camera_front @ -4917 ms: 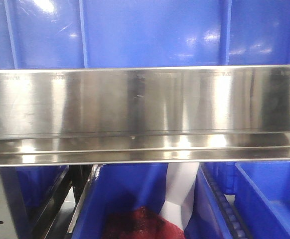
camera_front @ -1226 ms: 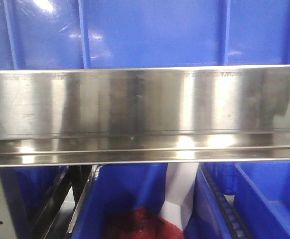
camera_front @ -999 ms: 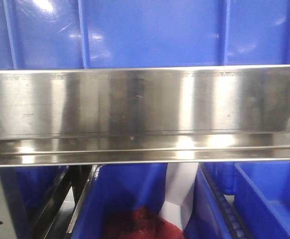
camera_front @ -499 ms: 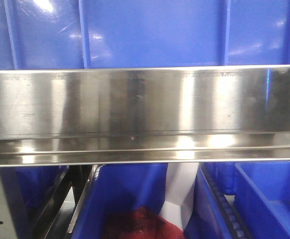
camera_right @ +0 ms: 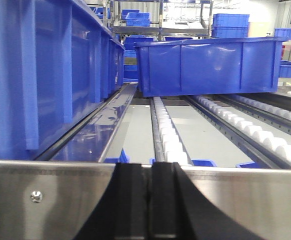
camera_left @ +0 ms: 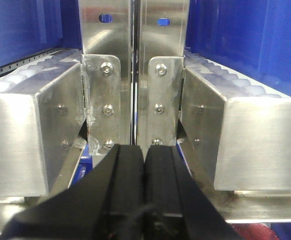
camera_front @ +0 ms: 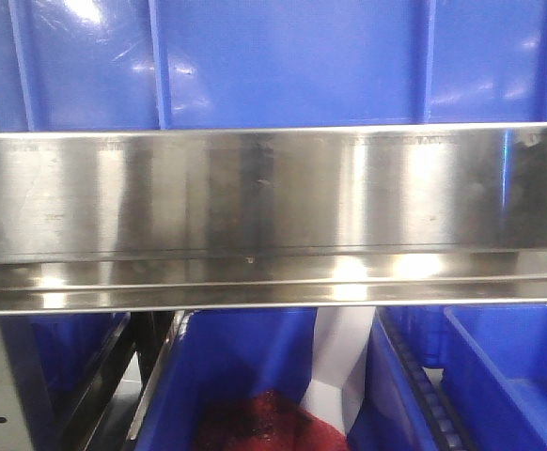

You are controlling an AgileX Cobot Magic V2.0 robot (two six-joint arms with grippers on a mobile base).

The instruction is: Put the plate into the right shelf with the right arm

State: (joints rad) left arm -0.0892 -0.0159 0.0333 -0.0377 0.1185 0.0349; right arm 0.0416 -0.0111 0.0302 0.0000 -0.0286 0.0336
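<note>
A steel shelf rail [camera_front: 273,216] spans the front view, blue bins [camera_front: 283,61] above it and below. The left gripper [camera_left: 144,170], jaws pressed together, faces the steel brackets [camera_left: 133,95]. The right gripper [camera_right: 152,200], jaws together and empty, faces the rail before a roller track [camera_right: 168,135]; the plate appears in no view.

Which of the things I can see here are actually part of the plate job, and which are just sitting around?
Part of the job:
right hand, shut and empty
roller shelf lane ahead of it
The plate itself is not in any view.

Just there:
left hand, shut, facing the steel brackets
blue bins
steel rail
red mesh bundle in a lower bin
</note>
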